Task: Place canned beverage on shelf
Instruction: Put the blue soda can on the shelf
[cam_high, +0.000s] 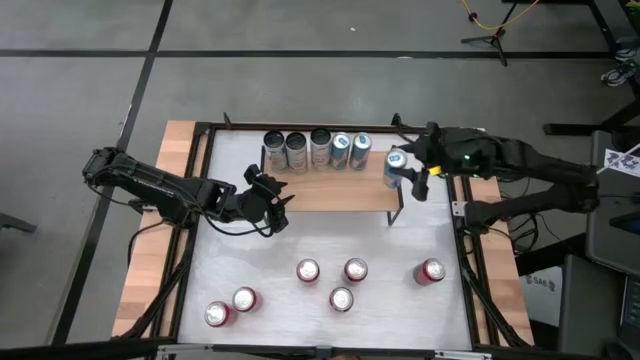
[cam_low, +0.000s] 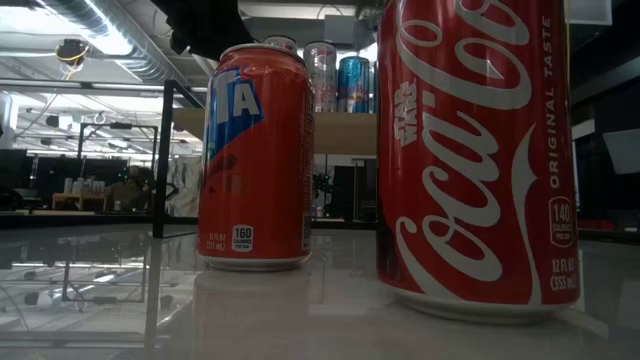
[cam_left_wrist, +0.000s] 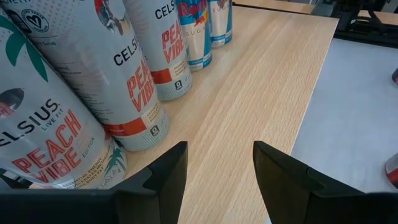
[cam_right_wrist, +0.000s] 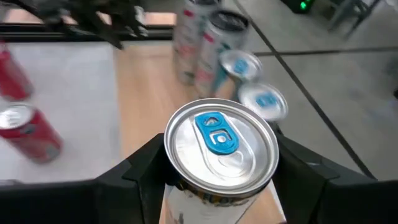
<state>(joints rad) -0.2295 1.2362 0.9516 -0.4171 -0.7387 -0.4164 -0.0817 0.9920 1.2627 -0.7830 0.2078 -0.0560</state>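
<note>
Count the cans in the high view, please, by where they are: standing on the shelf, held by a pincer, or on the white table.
Cans standing free on the shelf: 5, in a row
Can held by the right pincer at the shelf's right end: 1
Red cans on the table: 6, e.g.
Total: 12 cans

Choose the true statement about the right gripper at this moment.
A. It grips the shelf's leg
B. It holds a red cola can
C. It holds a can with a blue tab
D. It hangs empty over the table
C: the right gripper clasps a silver can with a blue tab, above the shelf.
</note>
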